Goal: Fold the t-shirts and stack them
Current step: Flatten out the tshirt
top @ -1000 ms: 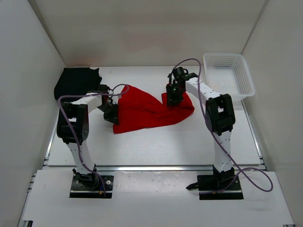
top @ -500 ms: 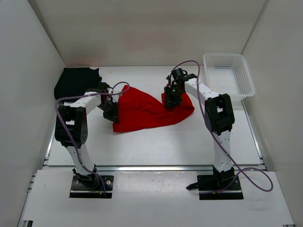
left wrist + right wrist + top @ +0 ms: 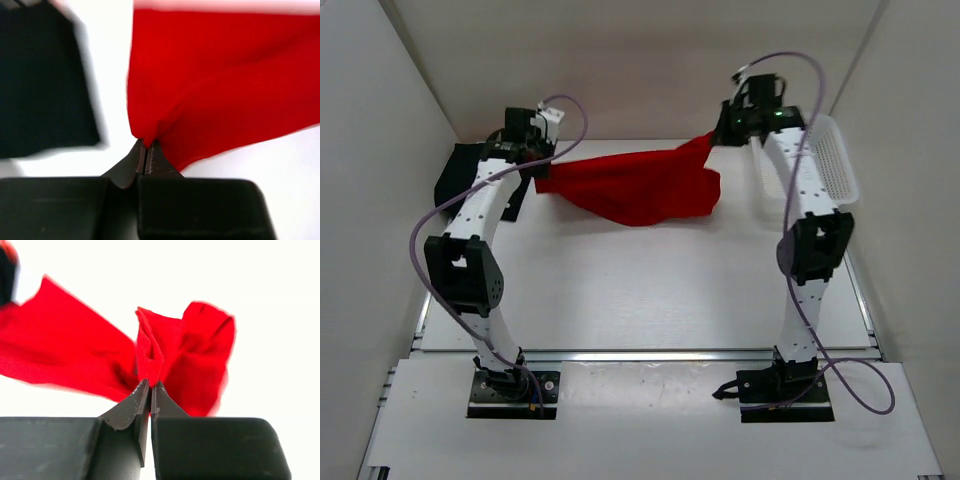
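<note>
Your wrist views show left tool (image 3: 145, 150) and right tool (image 3: 150, 387) each clamped tight on the red t-shirt (image 3: 640, 190); only overhead do you see it strung between them.

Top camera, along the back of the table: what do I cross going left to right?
black t-shirt → left gripper → red t-shirt, stretched between both shut grippers → right gripper → white mesh basket
</note>
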